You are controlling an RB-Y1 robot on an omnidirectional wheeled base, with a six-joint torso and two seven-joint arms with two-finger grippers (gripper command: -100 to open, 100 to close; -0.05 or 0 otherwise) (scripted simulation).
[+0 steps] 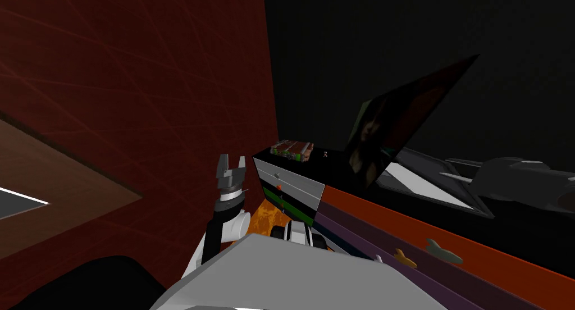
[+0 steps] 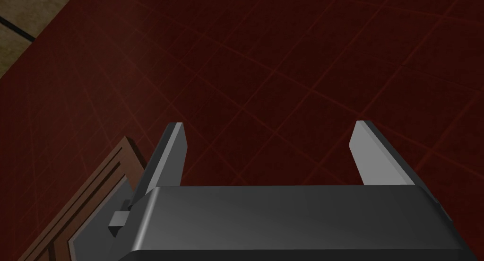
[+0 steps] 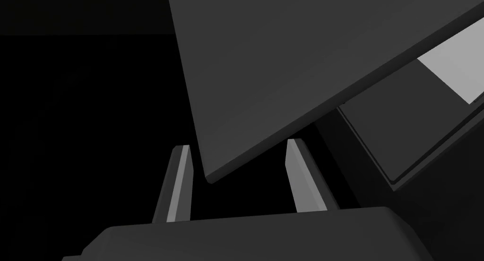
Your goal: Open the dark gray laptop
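The laptop lid is found half raised. Its corner is straddled, not pinched, by the partly spread right gripper, probably for pushing it further. The left gripper is kept spread, aside near the red wall.

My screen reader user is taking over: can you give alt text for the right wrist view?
A dark grey laptop lid, raised at a slant, has its near corner reaching down to the right gripper. Past the lid's edge lies the laptop's base with a light grey panel; on the other side is a black area.
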